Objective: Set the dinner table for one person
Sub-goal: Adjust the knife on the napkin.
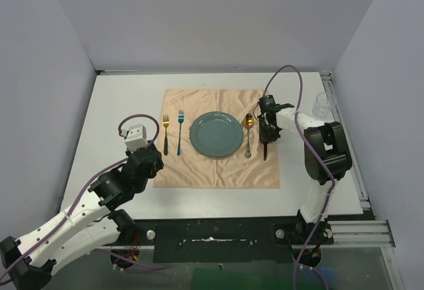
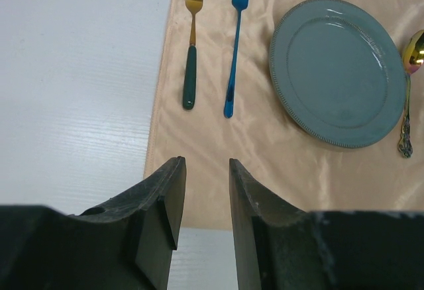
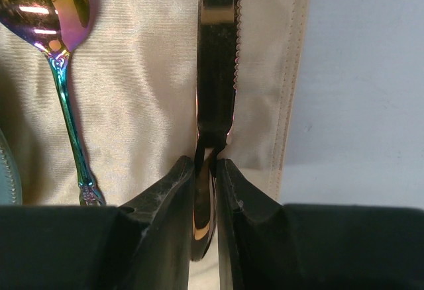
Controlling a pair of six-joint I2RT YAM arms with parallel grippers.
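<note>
Right pincer (image 3: 204,165) clenched on knife (image 3: 217,51), near end sticking out past grip; left pincer (image 2: 205,165) released.

It was a robotics lab cell: plain pale grey partition walls (image 1: 199,18) boxed in a large white tabletop (image 1: 126,98) edged with aluminium rails (image 1: 358,232).
</note>
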